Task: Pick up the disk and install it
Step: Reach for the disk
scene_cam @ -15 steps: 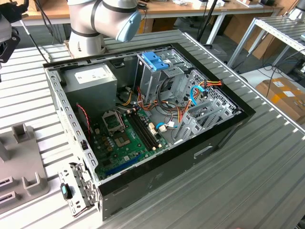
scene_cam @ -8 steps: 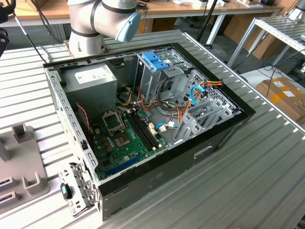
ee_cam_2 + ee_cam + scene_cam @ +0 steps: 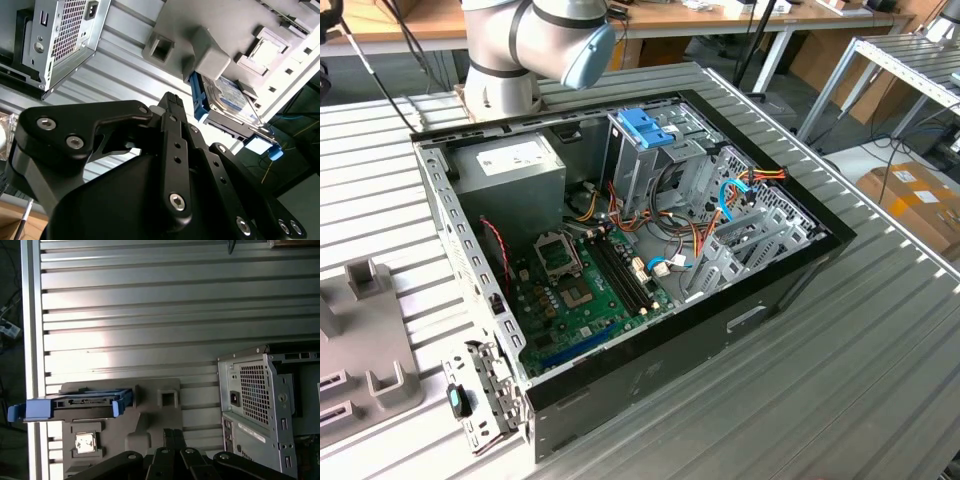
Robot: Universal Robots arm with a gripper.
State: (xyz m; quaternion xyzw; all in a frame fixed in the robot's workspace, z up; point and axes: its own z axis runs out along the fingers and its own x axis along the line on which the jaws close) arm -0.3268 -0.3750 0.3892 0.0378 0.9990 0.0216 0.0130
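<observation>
the fingers (image 3: 173, 433) are drawn close together with nothing held between them, and you can see the black linkages spreading out behind the tips. the disk (image 3: 75, 404) is apart from them, untouched. it stands on its long edge in a slot of a grey holder (image 3: 155, 415) on the ribbed metal bench (image 3: 150, 315), with its blue side rails sticking out at both ends. in the first wrist view the holder's nearer blocks lie just ahead of the fingertips, and the disk is off to one side. the back of the computer case (image 3: 255, 400) is off to the other side, so the fingers are roughly between the two. in the second wrist view the fingers (image 3: 171, 98) point toward the holder (image 3: 210, 55), and the disk (image 3: 231, 97) shows its blue-and-white label beyond the tips. in the exterior view the open case (image 3: 650, 370) lies on the bench (image 3: 880, 380).
</observation>
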